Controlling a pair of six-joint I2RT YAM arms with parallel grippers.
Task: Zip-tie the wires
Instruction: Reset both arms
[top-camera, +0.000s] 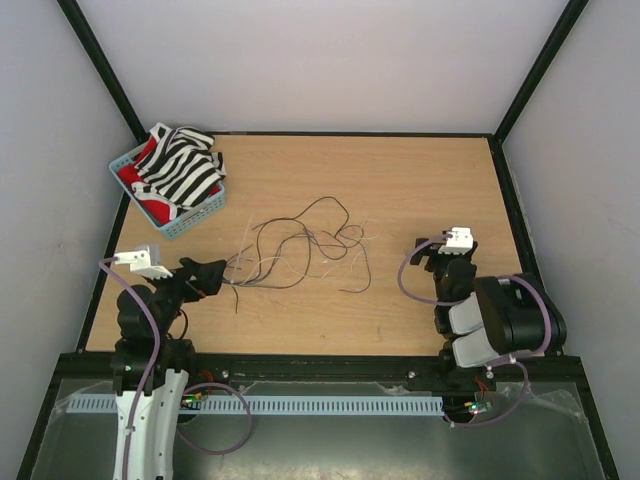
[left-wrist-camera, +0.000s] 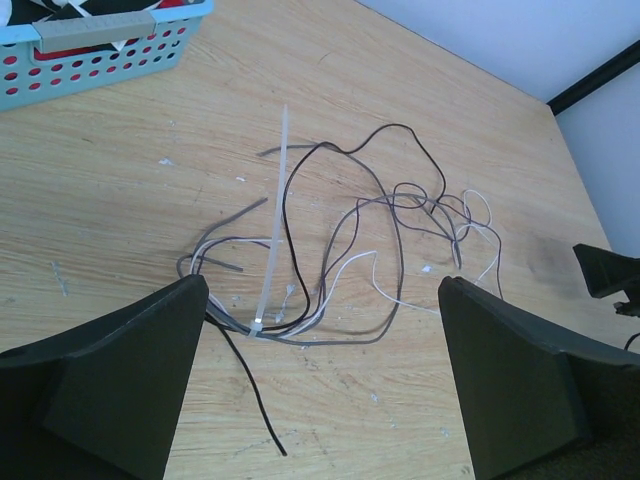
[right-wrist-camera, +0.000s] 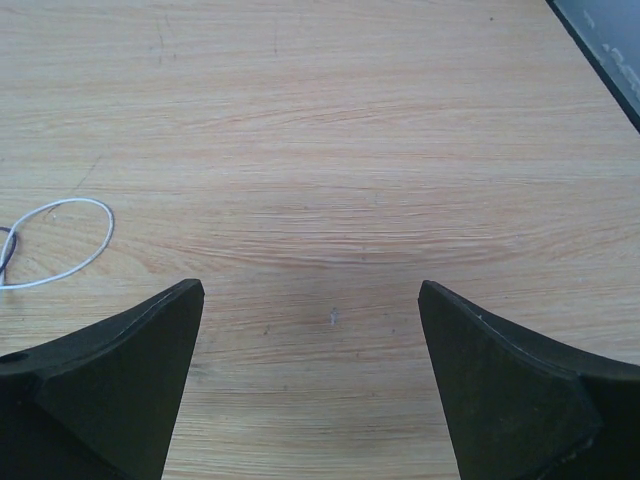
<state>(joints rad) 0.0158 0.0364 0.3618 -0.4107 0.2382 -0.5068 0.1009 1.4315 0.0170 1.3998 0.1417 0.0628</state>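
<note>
— Wooden table (top-camera: 400, 190) boxed in by pale walls (top-camera: 300, 60) and black frame posts (top-camera: 100, 62), that's the overhead view from my end. Left gripper (top-camera: 215, 275) hovers well above the table at the left end of the wires (top-camera: 300, 245), jaws spread wide, nothing pinched between them.

— So is it touching the bundle or not?

— No, it's above it. On the left wrist cam the fingers (left-wrist-camera: 120, 380) frame the near end of the tangle. One dark strand runs out right beside the left fingertip, but I see no grip on it. A white zip tie (left-wrist-camera: 272, 230) lies across the strands, head down where they bunch together, tail pointing off toward the basket (left-wrist-camera: 100, 70). Whether it's actually looped around them, I can't tell.

— And the right side?

— Right gripper (top-camera: 441, 262) hangs to the right of the wires, well apart from the main tangle. It's also wide open and empty. Its wrist cam shows bare wood between the two fingers, with just one pale wire loop (right-wrist-camera: 60, 240) at the left edge.

— Anything in the way?

— Only that blue basket at the far-left corner, stuffed with a black-and-white striped cloth (top-camera: 185, 165) and something red (top-camera: 150, 207). It's near the left end of the wires but not touching them.
</note>
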